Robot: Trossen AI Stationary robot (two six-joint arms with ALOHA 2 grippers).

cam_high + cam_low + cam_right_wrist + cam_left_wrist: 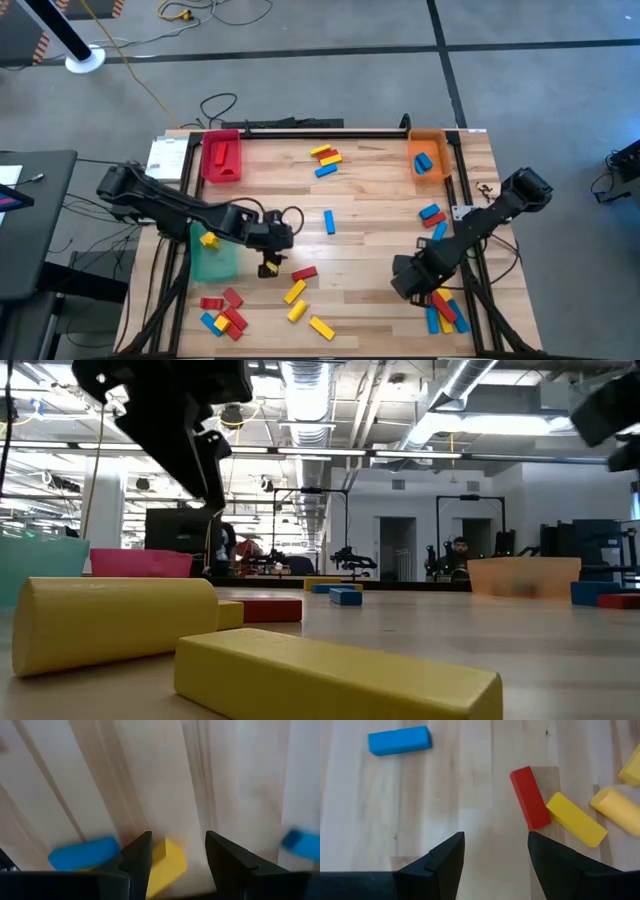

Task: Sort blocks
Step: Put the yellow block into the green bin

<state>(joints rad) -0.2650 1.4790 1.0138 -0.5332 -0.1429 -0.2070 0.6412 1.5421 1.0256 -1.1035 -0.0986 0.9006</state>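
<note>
Red, yellow and blue blocks lie scattered on the wooden table. My left gripper (270,262) hangs open over bare wood near the table's middle, slanting down. Just past its fingers (447,862) lie a red block (530,797), a yellow block (575,817) and a round yellow one (620,807); a blue block (400,740) lies farther off. My right gripper (415,285) points down, open, beside the near-right pile of blocks (445,312). A yellow block (167,862) shows below the gap between its fingers, with a blue one (85,852) beside it.
A red tray (221,158) holding a red block stands far left, an orange tray (428,157) with a blue block far right, and a green tray (212,255) with a yellow block at the left. More blocks lie near left (222,312) and far middle (325,160).
</note>
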